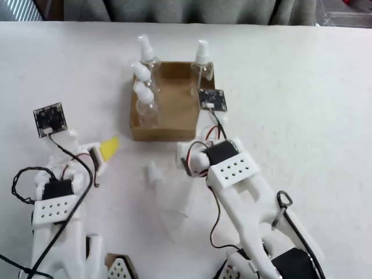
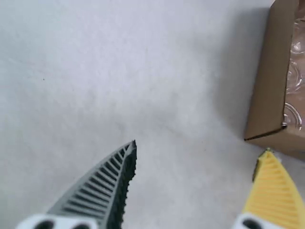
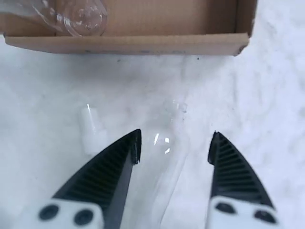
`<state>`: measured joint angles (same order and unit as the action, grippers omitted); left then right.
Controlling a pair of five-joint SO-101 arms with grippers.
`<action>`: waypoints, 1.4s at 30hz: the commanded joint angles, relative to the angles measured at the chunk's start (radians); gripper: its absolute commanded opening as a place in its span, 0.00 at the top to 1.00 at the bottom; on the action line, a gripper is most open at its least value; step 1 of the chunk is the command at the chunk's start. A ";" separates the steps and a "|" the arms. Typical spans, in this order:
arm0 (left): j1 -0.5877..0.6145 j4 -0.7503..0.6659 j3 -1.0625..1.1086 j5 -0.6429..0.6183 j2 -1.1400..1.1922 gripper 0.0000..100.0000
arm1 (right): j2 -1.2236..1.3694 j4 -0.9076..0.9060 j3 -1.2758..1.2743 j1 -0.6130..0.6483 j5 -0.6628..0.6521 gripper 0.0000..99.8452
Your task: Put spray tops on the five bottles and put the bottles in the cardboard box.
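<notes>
Right hand [image 3: 176, 133] spread above lying bottle [image 3: 164, 164].

Cardboard box [image 1: 164, 132] middle: free between capped bottles [image 1: 145, 96].
Before box: lying bottle [image 3: 167, 143], spray top [image 1: 153, 172] obstruct.
Right of box: open desk [image 1: 290, 87].

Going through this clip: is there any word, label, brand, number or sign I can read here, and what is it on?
No text here is legible.
cardboard box: faint dark marks along its near wall, too blurred to read.
bottles standing in the box: clear, no labels visible.
spray top lying on the table: plain white, no print.
circuit boards on the arms: any markings are too small to read.
</notes>
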<state>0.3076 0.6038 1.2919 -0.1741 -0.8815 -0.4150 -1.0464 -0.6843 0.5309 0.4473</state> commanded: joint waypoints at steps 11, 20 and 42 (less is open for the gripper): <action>0.002 -0.023 -0.003 0.014 0.004 0.63 | 0.203 -0.024 0.149 0.090 0.123 0.78; 0.002 -0.021 -0.003 0.031 0.007 0.63 | 0.312 -0.035 0.189 0.091 0.138 0.70; 0.002 -0.021 -0.003 0.032 0.010 0.63 | 0.390 -0.010 0.198 0.091 0.176 0.76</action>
<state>0.3076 0.6038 1.2950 -0.1511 -0.8753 -0.0453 -1.0664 -0.5386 0.6122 0.6237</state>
